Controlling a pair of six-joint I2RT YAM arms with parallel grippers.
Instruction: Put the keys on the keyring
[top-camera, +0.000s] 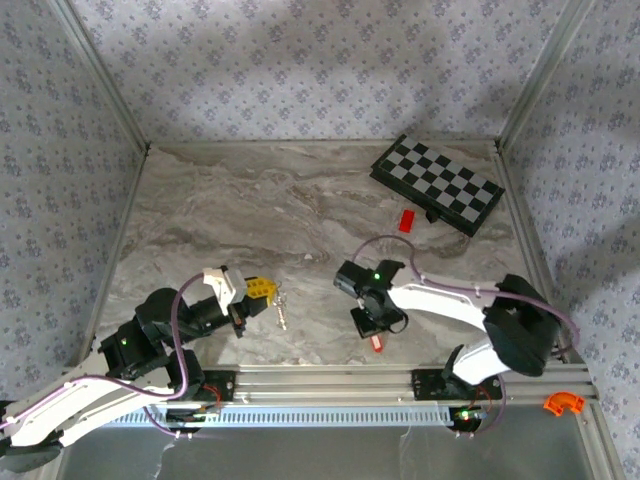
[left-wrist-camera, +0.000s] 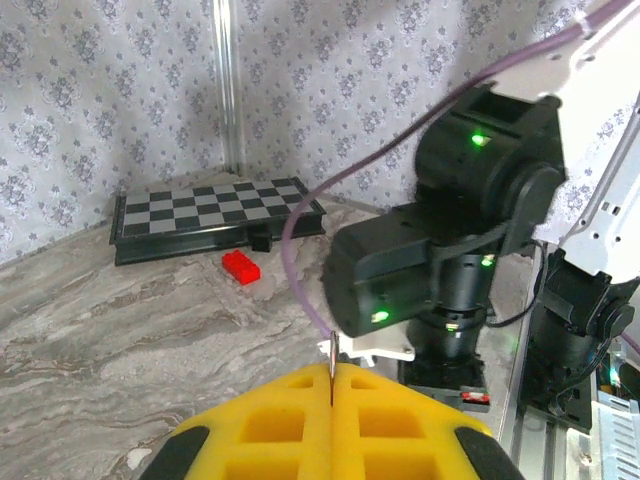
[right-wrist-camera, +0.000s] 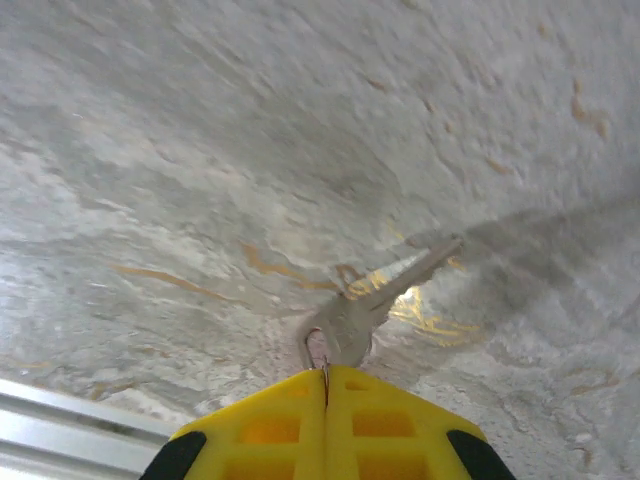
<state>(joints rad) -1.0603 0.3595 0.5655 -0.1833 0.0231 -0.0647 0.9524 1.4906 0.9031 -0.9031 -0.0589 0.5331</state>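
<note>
Over on the left, the left gripper (top-camera: 257, 290) has its yellow pads pressed together on a thin silver metal keyring (top-camera: 281, 308) that trails off their tips over the grey marbled table (top-camera: 250, 200). Its wrist camera catches just a sliver of metal in the seam, and what hangs on the ring is too small to tell. Further right, the right gripper (right-wrist-camera: 326, 388) is clenched on the thin ring at the head of a flat silver key (right-wrist-camera: 372, 302), partly hidden by the pads, blade slanting across the table. A folded black-and-white chessboard (top-camera: 437, 184) and a small red block (top-camera: 407, 221) lie at the far right.
</note>
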